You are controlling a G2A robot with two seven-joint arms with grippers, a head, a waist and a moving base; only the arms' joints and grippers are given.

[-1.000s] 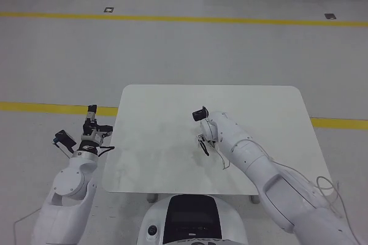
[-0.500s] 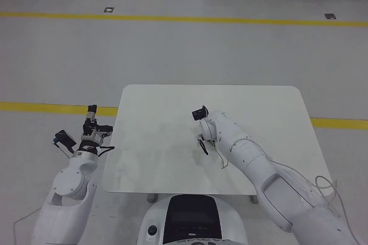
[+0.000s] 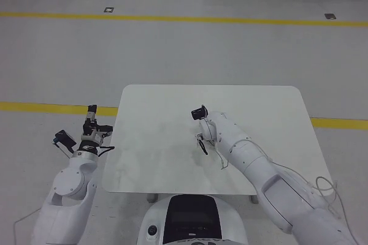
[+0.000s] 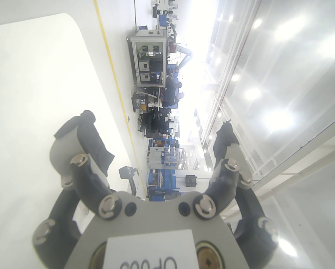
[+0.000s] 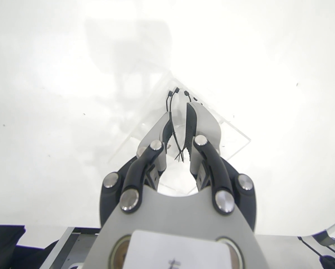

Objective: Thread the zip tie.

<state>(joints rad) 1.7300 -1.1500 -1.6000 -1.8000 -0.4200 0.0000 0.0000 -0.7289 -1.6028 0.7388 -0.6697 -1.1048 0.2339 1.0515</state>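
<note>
Several black zip ties (image 5: pixel 171 118) lie in a clear shallow tray (image 5: pixel 234 141) on the white table (image 3: pixel 264 116). My right gripper (image 5: pixel 177 111) points down into the tray near the table's middle. Its jaws stand narrowly open, with a few of the ties running between them, close against one pad (image 5: pixel 167 130). The ties' small square heads (image 5: pixel 176 89) poke out past the fingertips. In the top view the right gripper (image 3: pixel 202 146) sits under its wrist. My left gripper (image 4: pixel 155 121) hangs open and holds nothing, off the table's left edge (image 3: pixel 93 125).
The tabletop around the tray is bare white, with free room on all sides of the right arm. The table's rounded left corner (image 4: pixel 69 20) lies beside the left gripper. Yellow floor lines (image 3: pixel 49 108) run past the table.
The right wrist has shifted very slightly over the tray. The left arm has not moved.
</note>
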